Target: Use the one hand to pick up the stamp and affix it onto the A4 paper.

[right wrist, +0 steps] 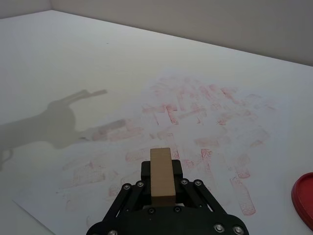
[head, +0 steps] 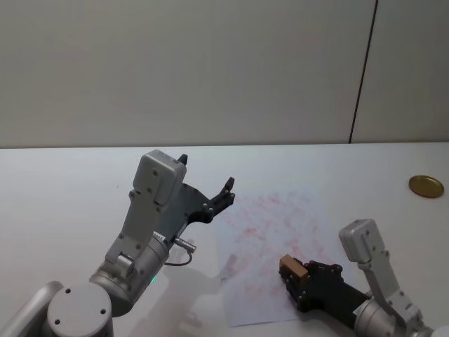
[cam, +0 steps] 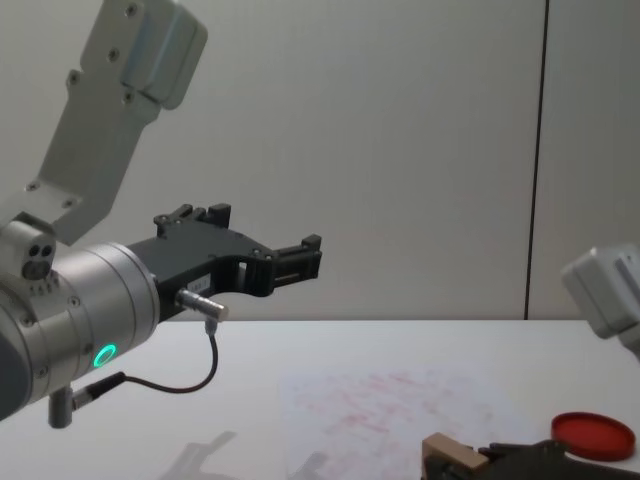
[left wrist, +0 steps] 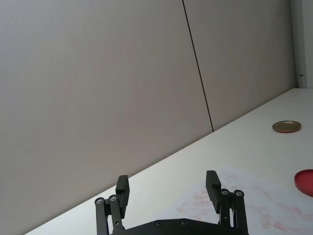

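My right gripper [head: 295, 279] is shut on the stamp [head: 290, 267], a pale tan wooden block that sticks out past its black fingers. In the right wrist view the stamp [right wrist: 161, 176] is over the near part of the A4 paper [right wrist: 195, 117], a white sheet covered with faint red marks. I cannot tell whether it touches the sheet. The chest view has the stamp [cam: 450, 458] low at the bottom edge. The A4 paper [head: 270, 232] lies in the middle of the table. My left gripper [head: 205, 173] is raised above the table, left of the paper, open and holding nothing.
A flat red disc [cam: 592, 435] lies on the table just right of the paper. A round gold lid [head: 426, 186] sits farther back on the right. The left arm [cam: 90, 320] looms large at the chest view's left. A grey wall stands behind the white table [head: 70, 182].
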Motion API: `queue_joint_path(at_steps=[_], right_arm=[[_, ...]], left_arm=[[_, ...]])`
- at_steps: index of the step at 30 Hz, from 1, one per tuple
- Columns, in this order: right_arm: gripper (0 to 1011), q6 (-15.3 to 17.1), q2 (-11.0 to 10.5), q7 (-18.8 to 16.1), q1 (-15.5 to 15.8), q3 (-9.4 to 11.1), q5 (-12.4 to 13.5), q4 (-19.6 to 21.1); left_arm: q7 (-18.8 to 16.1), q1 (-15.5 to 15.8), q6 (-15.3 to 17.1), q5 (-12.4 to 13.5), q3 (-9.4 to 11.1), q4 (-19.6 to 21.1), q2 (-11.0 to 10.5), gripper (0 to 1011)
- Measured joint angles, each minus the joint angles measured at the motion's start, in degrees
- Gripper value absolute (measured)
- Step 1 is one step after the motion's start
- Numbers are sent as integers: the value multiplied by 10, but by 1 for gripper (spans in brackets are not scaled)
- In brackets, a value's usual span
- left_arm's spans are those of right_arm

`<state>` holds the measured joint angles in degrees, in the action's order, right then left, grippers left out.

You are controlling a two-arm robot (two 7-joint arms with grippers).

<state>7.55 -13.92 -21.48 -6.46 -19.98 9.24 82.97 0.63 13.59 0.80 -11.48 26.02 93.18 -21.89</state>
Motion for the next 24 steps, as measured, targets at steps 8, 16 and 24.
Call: queue_joint_path(at_steps=[8,16,24], right_arm=[[220,7,1,-1,-3,-1,-3,-2],[220,9,1,0,-3,-1,3,-1],[221,1,-3,10,-4,7,26,21]], left_arm=[[0,0,0,0,0,0,0,993],[0,0,0,0,0,0,0,993],[0,0,0,0,0,0,0,993]])
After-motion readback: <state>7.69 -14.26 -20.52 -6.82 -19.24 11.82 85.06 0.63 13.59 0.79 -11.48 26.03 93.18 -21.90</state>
